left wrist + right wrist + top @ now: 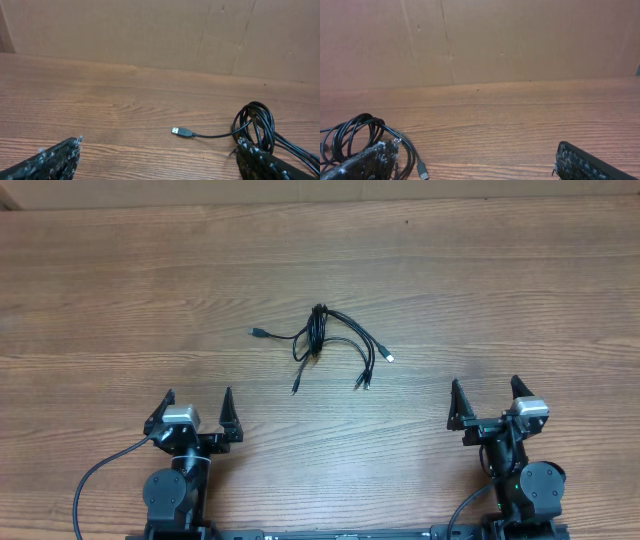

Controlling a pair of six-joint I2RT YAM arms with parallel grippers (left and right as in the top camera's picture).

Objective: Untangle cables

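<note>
The cables lie in one tangled black bunch at the middle of the wooden table, with plug ends splaying left, down and right. One plug points left in the left wrist view, beside the looped bunch. The right wrist view shows the loops at lower left and a plug. My left gripper stands open near the front left, well short of the cables. Open too, my right gripper sits at the front right, with nothing between its fingers.
A brown cardboard wall runs along the far edge of the table. Bare wood surrounds the bunch. Thicker black arm cables trail by the arm bases at the front edge.
</note>
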